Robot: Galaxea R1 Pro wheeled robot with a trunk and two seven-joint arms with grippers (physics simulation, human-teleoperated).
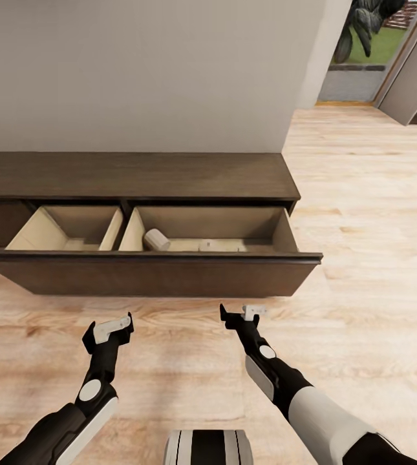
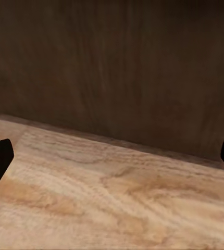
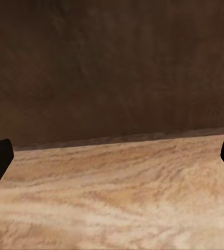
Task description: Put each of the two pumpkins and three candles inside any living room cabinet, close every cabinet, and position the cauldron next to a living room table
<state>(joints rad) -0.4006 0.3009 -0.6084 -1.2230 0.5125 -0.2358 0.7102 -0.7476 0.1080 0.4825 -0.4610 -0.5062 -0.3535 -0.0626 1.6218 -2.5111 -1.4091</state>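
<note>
The long dark brown cabinet (image 1: 137, 174) stands against the pale wall with its wide drawer (image 1: 150, 274) pulled out, showing two pale wood compartments. A pale grey candle (image 1: 157, 240) lies on its side in the right compartment, and a small pale object (image 1: 205, 245) that I cannot identify sits beside it. The left compartment (image 1: 72, 232) looks empty. Above the floor, just in front of the drawer front, my left gripper (image 1: 112, 328) and right gripper (image 1: 240, 314) are both open and hold nothing. Each wrist view faces the dark drawer front (image 2: 117, 67) (image 3: 112, 67) over the plank floor.
Light wood plank floor (image 1: 363, 213) spreads to the right of the cabinet. A doorway (image 1: 370, 58) at the far right opens toward greenery, with a grey door panel (image 1: 415, 77) beside it. The drawer front juts out toward me at low height.
</note>
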